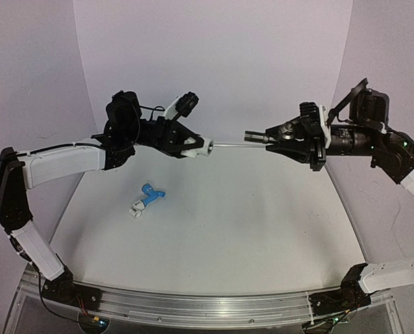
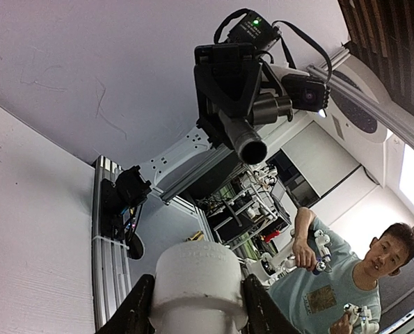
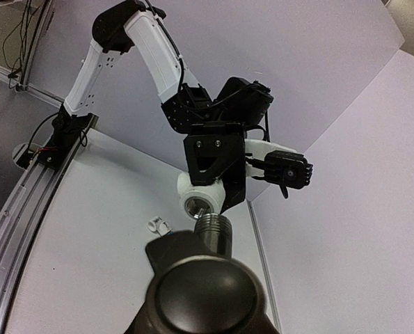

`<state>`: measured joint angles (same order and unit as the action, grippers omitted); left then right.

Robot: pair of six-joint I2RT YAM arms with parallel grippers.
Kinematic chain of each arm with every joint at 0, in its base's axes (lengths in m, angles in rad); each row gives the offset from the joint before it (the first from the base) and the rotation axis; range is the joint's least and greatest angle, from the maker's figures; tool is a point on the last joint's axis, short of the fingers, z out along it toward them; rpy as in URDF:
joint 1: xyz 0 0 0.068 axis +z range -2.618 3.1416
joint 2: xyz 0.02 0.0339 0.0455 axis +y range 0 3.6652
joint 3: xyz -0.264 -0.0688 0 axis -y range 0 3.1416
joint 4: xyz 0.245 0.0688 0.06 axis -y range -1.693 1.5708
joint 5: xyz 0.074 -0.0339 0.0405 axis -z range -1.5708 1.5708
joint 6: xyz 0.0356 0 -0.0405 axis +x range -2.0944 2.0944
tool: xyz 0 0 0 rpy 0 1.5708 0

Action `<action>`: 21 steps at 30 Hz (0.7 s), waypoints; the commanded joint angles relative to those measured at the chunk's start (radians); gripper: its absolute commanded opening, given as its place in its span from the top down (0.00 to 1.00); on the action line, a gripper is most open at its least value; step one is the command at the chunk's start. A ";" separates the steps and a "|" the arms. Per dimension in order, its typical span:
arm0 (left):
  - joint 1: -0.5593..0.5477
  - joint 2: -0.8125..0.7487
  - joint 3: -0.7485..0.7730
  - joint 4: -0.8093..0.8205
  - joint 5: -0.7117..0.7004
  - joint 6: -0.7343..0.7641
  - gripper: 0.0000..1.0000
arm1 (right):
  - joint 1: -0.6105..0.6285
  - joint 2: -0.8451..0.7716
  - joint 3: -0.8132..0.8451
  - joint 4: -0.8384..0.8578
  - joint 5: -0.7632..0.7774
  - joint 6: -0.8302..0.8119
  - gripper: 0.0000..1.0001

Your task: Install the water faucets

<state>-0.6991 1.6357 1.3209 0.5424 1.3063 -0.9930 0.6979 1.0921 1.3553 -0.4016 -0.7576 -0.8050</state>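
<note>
Rn both arms are up in the air over the back of the worktop (image 1: 248, 229), facing each other. Left tool (image 1: 193, 145) is pinching a white fitting (image 1: 205, 147) w/ the open socket pointing right. Right tool (image 1: 276, 136) is clamped on the metal faucet (image 1: 257, 137), threaded end pointing left at that socket. There's a clear gap btw the two parts, no contact. The blue faucet (image 1: 152, 191) is lying on the worktop front-left, touching a second white fitting (image 1: 136, 209). Can't tell if it's actually screwed in or just butted up against it.

IMO the step in hand is mating the metal one into the held fitting, and it's all abt alignment. From the right wrist cam the threaded end looks a bit off from the socket mouth, tho the cam angle could be faking that. Either way I'd sort it first: get both axes on one line, THEN close the gap slowly.

Going in crooked prob means cross-threading, or shoving the fitting sideways in the left tool's grip. It's smooth round plastic, so I'd guess it slips easy.

Once the end is seated, turn w/ the right wrist, hold the left side rigid, light push only. If the thread doesn't catch, back off & re-aim, don't force it.
</note>
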 commanded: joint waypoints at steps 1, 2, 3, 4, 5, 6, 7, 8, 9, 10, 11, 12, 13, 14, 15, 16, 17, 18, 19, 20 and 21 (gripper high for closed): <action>0.001 0.000 0.057 0.161 0.014 -0.090 1.00 | 0.028 0.022 -0.015 0.125 0.050 0.029 1.00; 0.002 0.009 0.054 0.207 0.011 -0.129 1.00 | 0.039 0.035 -0.012 0.129 0.072 0.033 1.00; 0.004 0.019 0.052 0.269 0.006 -0.182 1.00 | 0.046 0.055 0.001 0.129 0.102 0.044 1.00; 0.006 0.033 0.052 0.345 -0.002 -0.245 1.00 | 0.049 0.090 0.021 0.126 0.145 0.062 1.00; 0.012 0.043 0.058 0.383 -0.007 -0.282 1.00 | 0.049 0.126 0.058 0.114 0.191 0.089 1.00; 0.021 0.051 0.063 0.406 -0.014 -0.307 1.00 | 0.049 0.160 0.101 0.096 0.234 0.110 1.00; 0.032 0.057 0.069 0.413 -0.021 -0.322 1.00 | 0.049 0.194 0.148 0.075 0.273 0.122 1.00; 0.050 0.062 0.074 0.411 -0.026 -0.329 1.00 | 0.049 0.223 0.194 0.058 0.308 0.140 1.00; 0.072 0.065 0.076 0.409 -0.028 -0.334 1.00 | 0.049 0.249 0.240 0.043 0.338 0.166 1.00; 0.101 0.067 0.071 0.410 -0.033 -0.342 1.00 | 0.048 0.275 0.268 0.020 0.360 0.191 1.00; 0.130 0.066 0.063 0.416 -0.041 -0.352 1.00 | 0.046 0.298 0.299 -0.013 0.369 0.200 1.00; 0.152 0.066 0.059 0.414 -0.045 -0.356 1.00 | 0.045 0.321 0.326 -0.063 0.370 0.196 1.00; 0.170 0.066 0.058 0.388 -0.039 -0.338 1.00 | 0.038 0.335 0.335 -0.089 0.366 0.209 1.00; 0.186 0.066 0.057 0.352 -0.037 -0.314 1.00 | 0.028 0.347 0.337 -0.107 0.358 0.224 1.00; 0.194 0.063 0.056 0.295 -0.036 -0.277 1.00 | 0.009 0.364 0.336 -0.130 0.334 0.236 1.00; 0.200 0.060 0.052 0.262 -0.033 -0.249 1.00 | -0.012 0.379 0.335 -0.148 0.298 0.247 1.00; 0.206 0.058 0.048 0.235 -0.031 -0.226 1.00 | -0.032 0.391 0.331 -0.161 0.259 0.255 1.00; 0.208 0.058 0.044 0.233 -0.030 -0.226 1.00 | -0.048 0.386 0.309 -0.159 0.208 0.245 1.00; 0.210 0.061 0.042 0.233 -0.029 -0.229 1.00 | -0.061 0.375 0.282 -0.155 0.156 0.227 1.00; 0.209 0.068 0.036 0.260 -0.024 -0.252 1.00 | -0.067 0.371 0.269 -0.157 0.107 0.221 1.00; 0.209 0.076 0.028 0.298 -0.019 -0.282 1.00 | -0.071 0.370 0.264 -0.160 0.065 0.214 1.00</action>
<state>-0.4778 1.7092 1.3399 0.7872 1.2732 -1.2553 0.6653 1.4693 1.6362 -0.5314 -0.5083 -0.5991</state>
